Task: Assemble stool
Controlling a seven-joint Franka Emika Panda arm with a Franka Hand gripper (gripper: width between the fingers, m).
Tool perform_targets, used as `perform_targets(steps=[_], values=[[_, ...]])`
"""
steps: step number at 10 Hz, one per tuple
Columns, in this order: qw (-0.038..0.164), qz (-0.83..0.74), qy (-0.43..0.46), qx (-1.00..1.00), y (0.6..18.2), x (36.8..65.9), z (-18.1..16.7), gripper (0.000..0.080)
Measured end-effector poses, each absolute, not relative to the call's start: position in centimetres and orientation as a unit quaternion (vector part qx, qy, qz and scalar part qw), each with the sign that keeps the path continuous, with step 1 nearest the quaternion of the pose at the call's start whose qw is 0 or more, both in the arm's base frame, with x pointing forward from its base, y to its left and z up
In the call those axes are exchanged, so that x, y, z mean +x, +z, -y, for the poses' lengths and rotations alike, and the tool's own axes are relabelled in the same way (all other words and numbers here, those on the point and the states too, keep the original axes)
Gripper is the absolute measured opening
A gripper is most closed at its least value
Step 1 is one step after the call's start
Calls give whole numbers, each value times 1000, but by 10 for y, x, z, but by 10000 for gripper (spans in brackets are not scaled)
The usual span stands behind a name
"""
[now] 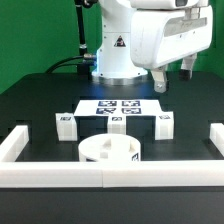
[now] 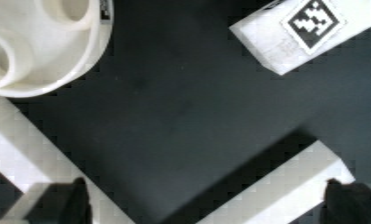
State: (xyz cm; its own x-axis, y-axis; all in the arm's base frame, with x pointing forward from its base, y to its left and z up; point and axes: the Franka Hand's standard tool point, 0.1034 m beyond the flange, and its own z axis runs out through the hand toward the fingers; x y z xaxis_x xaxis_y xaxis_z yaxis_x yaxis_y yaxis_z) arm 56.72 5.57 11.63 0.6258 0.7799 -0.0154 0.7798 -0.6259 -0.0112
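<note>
Three legs [image 1: 116, 122] lined up, seat [image 1: 108, 150] within border rails [image 1: 20, 146], end effector [image 2: 205, 202] spread wide

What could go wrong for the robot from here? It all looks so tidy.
1. The jaws hang open and empty above the table. A descent slightly off-centre might knock the tagged leg over rather than grip it.
2. The seat lies near the front rail, so a nudged seat could wedge against it.
3. The three legs stand loose, so any brush might shift them.
</note>
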Motion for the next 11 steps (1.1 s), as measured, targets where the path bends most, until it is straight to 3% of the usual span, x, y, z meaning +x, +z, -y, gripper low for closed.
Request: perform_targets(steps=[6,11], values=[[2,432,9,-902,116,567,-56,650],[-2,494,11,-869,89,568,13,650]])
